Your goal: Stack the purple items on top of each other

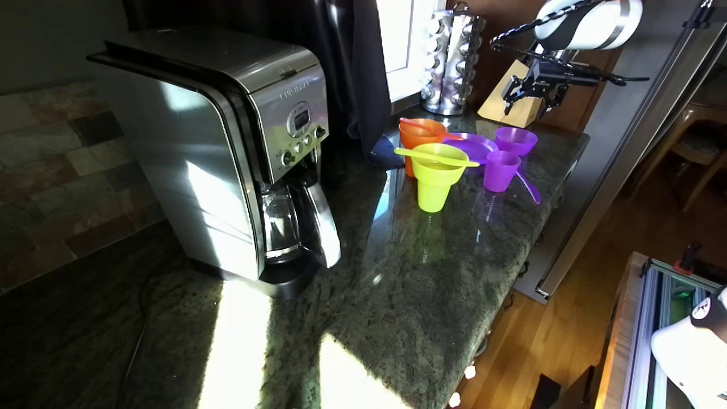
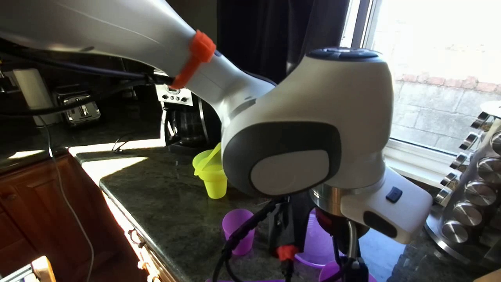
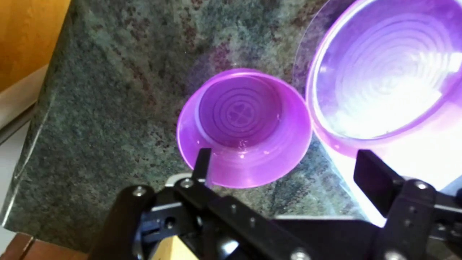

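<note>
The hand [image 1: 526,109] hangs above the worktop's [image 1: 409,278] far end, its fingers [image 3: 377,180] apart, the purple bowl [image 1: 515,141] below. The bowl sits right of the purple plate [image 1: 477,146]; nearer stands the purple cup [image 1: 501,172], the purple spoon [image 1: 529,188] at its right.

In an exterior view, the brand name CUISINART [image 1: 302,90] stands in capitals on the upper front of the tall, boxy, brushed-metal coffee maker [image 1: 221,159]. Beneath it, the small rectangular dark display [image 1: 302,119] is too small to read. On the white, rounded robot housing [image 1: 684,358] sits a round black-and-white emblem [image 1: 702,309], likewise illegible. In the wrist view, a round moulded four-part mark [image 3: 240,113] stands at the centre of the floor of the round purple plastic bowl [image 3: 244,137].
</note>
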Controlling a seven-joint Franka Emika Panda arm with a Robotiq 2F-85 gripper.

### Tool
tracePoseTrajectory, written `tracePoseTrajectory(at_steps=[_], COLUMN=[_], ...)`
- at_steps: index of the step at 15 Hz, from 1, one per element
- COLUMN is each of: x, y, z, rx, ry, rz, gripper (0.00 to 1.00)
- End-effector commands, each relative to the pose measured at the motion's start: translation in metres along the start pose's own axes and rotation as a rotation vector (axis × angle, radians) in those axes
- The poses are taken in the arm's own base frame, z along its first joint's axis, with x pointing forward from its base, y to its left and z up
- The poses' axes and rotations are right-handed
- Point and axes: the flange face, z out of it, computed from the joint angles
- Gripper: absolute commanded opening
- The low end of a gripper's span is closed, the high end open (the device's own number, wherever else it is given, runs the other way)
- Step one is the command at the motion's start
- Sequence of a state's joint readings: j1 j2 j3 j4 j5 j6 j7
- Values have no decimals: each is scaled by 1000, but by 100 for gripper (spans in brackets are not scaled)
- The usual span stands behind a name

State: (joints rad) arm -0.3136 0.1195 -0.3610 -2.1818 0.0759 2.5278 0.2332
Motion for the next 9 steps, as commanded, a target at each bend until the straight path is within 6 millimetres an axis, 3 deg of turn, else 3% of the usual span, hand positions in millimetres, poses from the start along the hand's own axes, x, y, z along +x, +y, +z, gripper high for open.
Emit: tracePoseTrajectory(at_steps=[1, 9], x=[10, 12], y=[4, 29], z=[27, 61], rx=[-61, -113], ry=[-31, -81], rz=[119, 224], gripper=[100, 100])
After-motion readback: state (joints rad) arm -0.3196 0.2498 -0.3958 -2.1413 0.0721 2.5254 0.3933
